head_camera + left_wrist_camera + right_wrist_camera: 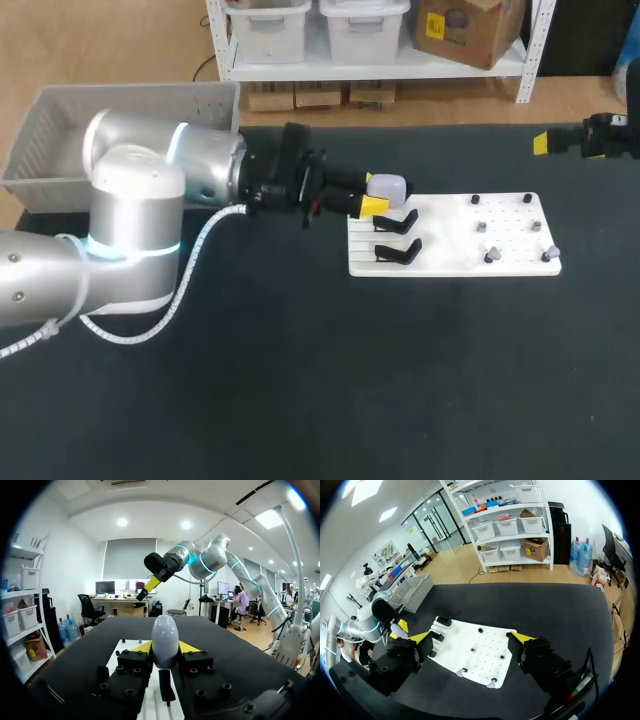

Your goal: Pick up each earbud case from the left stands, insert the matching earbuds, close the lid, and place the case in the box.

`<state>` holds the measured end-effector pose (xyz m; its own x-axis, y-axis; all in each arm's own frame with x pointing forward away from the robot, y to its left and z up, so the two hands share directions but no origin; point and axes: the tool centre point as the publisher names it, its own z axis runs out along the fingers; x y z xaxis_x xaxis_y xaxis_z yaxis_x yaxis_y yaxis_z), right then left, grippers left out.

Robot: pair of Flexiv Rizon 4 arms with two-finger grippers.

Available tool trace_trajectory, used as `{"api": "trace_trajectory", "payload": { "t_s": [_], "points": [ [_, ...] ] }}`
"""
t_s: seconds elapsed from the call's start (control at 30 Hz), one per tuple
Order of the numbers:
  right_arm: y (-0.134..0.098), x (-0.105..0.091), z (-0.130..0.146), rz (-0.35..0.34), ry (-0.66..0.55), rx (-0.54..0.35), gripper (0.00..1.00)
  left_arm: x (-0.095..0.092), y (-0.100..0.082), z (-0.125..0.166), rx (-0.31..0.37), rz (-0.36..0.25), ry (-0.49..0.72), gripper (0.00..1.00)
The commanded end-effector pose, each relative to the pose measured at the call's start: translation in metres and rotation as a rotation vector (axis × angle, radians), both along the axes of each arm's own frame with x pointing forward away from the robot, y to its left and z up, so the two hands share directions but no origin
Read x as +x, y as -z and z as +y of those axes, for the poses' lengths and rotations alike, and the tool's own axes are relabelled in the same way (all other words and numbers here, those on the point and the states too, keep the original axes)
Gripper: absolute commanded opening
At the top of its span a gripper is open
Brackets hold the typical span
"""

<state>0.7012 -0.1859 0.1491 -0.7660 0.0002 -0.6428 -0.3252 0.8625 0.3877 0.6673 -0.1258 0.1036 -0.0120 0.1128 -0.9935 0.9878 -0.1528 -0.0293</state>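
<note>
— So, far left first?
— Grey slatted box (pixel 60 120) at the tabletop's (pixel 300 400) far left corner. My left arm (pixel 150 200) crosses in front of it toward the middle.
— And its gripper?
— The left gripper (pixel 372 198) is clamped on the white earbud case (pixel 389 186), with a yellow tip against each side. The wrist view shows the same. The case is over the far left corner of the white board (pixel 450 235). It rests on nothing beneath.
— Next along?
— Two black stands (pixel 397 220) just beside the case, toward the near edge. A few small grey earbuds (pixel 492 256) on the board's right half, apart from one another.
— Far right?
— The right gripper (pixel 545 143) is raised by the tabletop's far right edge, fingers spread wide, holding nothing.
</note>
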Motion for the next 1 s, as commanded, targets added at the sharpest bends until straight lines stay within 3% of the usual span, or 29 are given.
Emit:
{"api": "trace_trajectory", "payload": {
  "t_s": [0.03, 1.0],
  "points": [
    [-0.0004, -0.0006, 0.0, 0.0, 0.001, -0.002, 1.0, -0.008, 0.0028, 0.0019, -0.005, -0.007, -0.062, 0.0],
    [-0.0036, -0.0042, 0.0026, -0.009, 0.01, 0.005, 1.0, -0.009, 0.0028, 0.0011, -0.016, -0.01, -0.019, 0.0]
  ]
}}
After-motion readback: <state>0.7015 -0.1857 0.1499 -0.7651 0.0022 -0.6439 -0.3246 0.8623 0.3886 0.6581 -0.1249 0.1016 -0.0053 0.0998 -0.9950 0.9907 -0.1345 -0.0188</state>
